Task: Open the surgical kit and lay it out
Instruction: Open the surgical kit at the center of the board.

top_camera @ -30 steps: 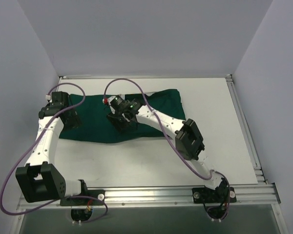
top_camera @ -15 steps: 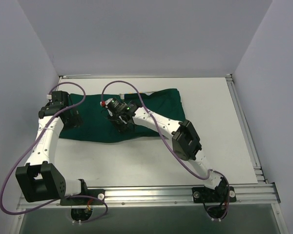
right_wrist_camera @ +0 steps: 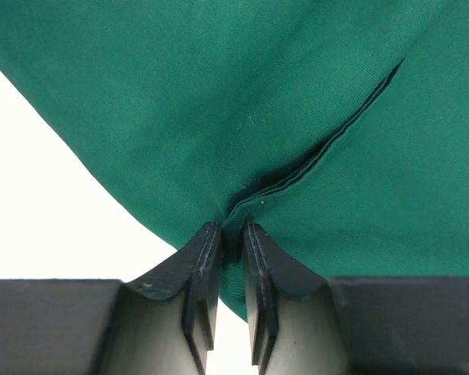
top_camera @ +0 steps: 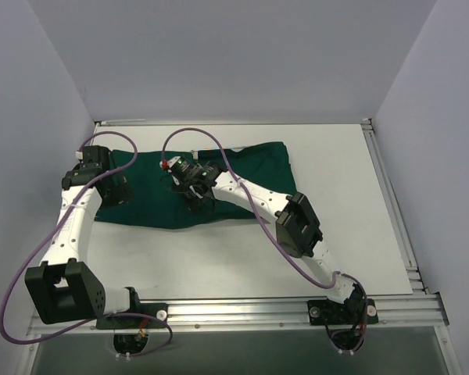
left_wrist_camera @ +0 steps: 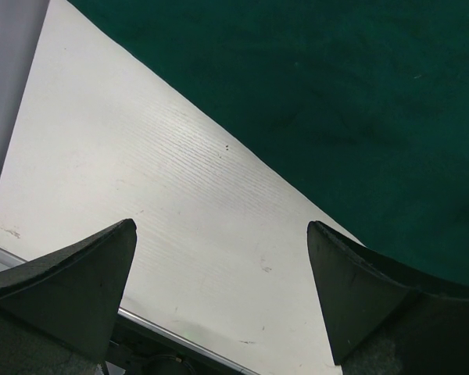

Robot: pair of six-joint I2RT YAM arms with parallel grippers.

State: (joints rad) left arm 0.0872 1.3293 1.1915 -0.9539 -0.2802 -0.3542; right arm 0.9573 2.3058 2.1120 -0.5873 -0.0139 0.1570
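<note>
Right gripper (right_wrist_camera: 232,234) is pinching a cloth (right_wrist_camera: 258,94) fold, left gripper (left_wrist_camera: 219,234) wide open, empty. I'd peel slowly toward 6 o'clock.

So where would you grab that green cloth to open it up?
The loose folded edge on top of the green cloth wrap, where stacked layers form a raised lip. Come from above, as the right tool does, pinching that lip.
</note>
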